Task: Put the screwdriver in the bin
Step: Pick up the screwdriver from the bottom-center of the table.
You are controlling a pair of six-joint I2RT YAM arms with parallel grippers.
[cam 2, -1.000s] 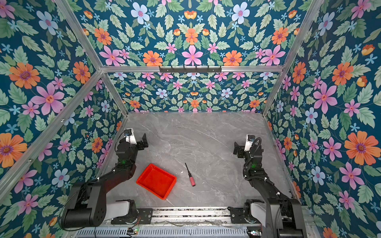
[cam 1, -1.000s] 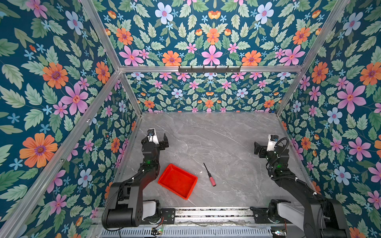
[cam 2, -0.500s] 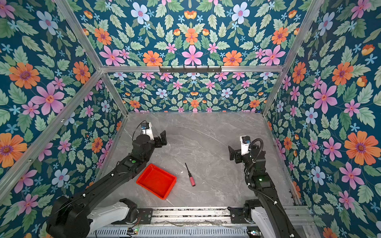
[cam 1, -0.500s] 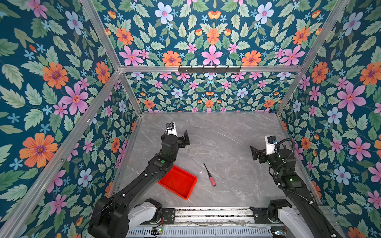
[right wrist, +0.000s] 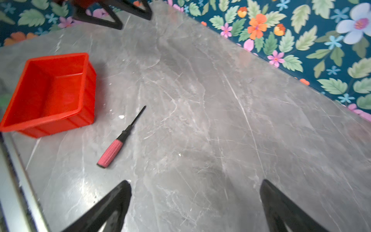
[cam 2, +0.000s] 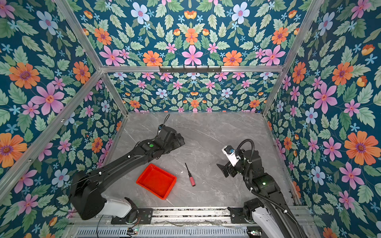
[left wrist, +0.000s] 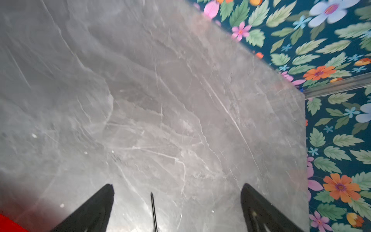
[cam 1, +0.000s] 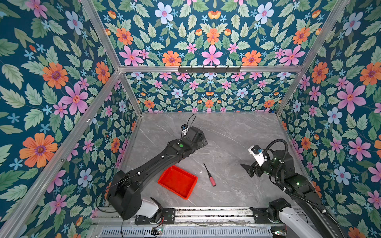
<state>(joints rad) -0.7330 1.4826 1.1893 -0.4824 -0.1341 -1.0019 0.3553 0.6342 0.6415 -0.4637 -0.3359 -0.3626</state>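
While the screwdriver (cam 1: pixel 209 175) lies flat on the grey marble table (cam 1: pixel 226 134), neither arm has hold of it. In both top views it rests just beside the bin (cam 1: pixel 177 181), on the side facing the right arm, apart from the bin's wall. Its pinkish-red handle points toward the robot's base rail and its thin black shaft points toward the back wall. The bin (a shallow red-orange tray, set at an angle) has nothing in it.

The left gripper (cam 1: pixel 201 142) reaches out over the table beyond the screwdriver's tip, clear of both the tool and the bin. In the left wrist view its black fingers (left wrist: pixel 96 209) stand wide apart with nothing grasped. The tip of the shaft (left wrist: pixel 153 213) shows between them on the table, untouched, and a red corner of the bin (left wrist: pixel 6 223) sits at the frame's edge.

The right gripper (cam 1: pixel 246 168) hangs on the far side of the screwdriver from the bin, apart from the tool. Its jaws are spread and empty in the right wrist view, which shows the screwdriver (right wrist: pixel 120 138) and the bin (right wrist: pixel 52 90) side by side.
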